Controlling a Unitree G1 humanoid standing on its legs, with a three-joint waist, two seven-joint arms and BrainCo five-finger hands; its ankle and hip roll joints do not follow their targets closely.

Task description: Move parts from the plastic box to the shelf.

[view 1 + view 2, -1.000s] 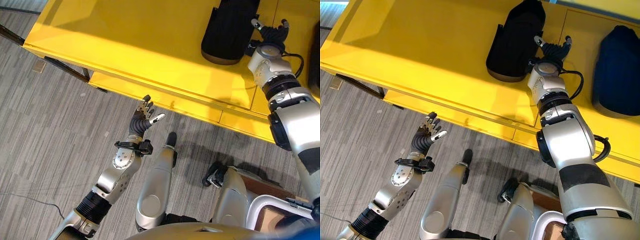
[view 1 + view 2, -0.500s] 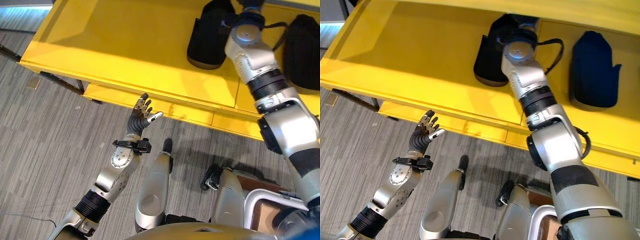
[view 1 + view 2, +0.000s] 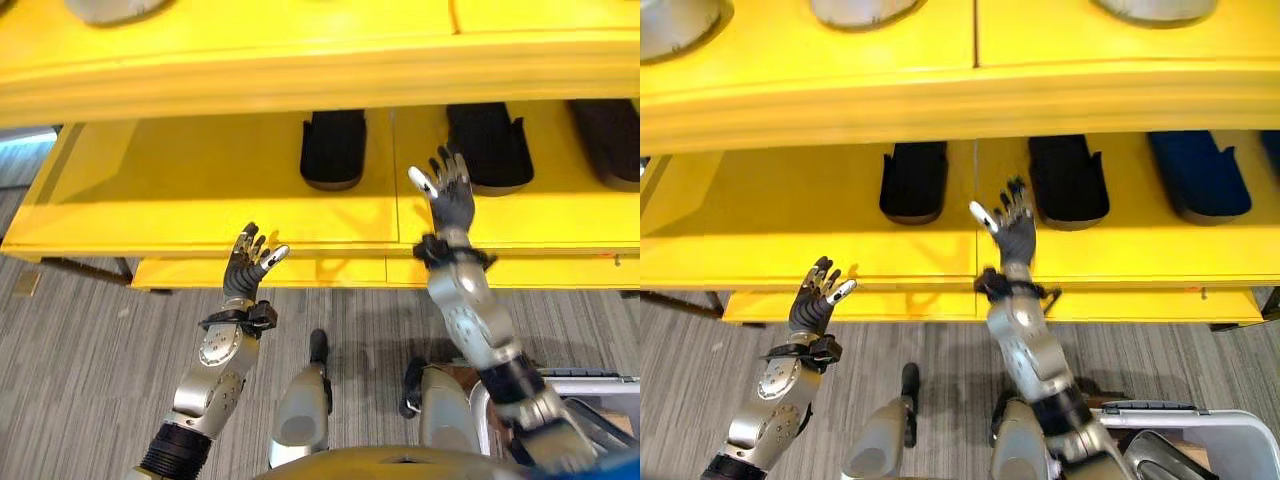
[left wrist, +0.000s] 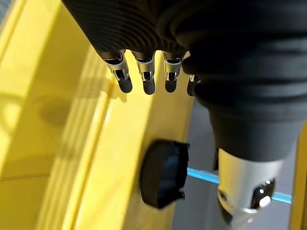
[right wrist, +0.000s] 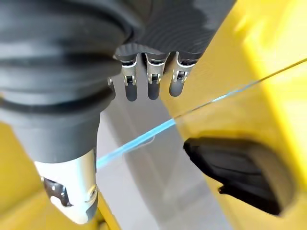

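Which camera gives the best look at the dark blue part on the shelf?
The right eye view: the dark blue part lies whole on the yellow shelf, right of two black parts. The left eye view cuts it at the edge. I cannot pick it out in the wrist views.

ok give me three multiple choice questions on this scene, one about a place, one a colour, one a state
1. Where do the black moulded parts lie?
A. on the grey floor
B. on the lower board of the yellow shelf
C. in the left hand

2. What colour is the part furthest toward the robot's right on that board?
A. dark blue
B. red
C. white

3. How is the right hand?
A. curled round a black part
B. flat on the floor
C. open, holding nothing

Answers: 1 B, both eye views show them resting on the lower board. 2 A, it looks dark blue beside the black ones. 3 C, its fingers are spread and raised in front of the shelf, apart from the parts; the left hand is open too.
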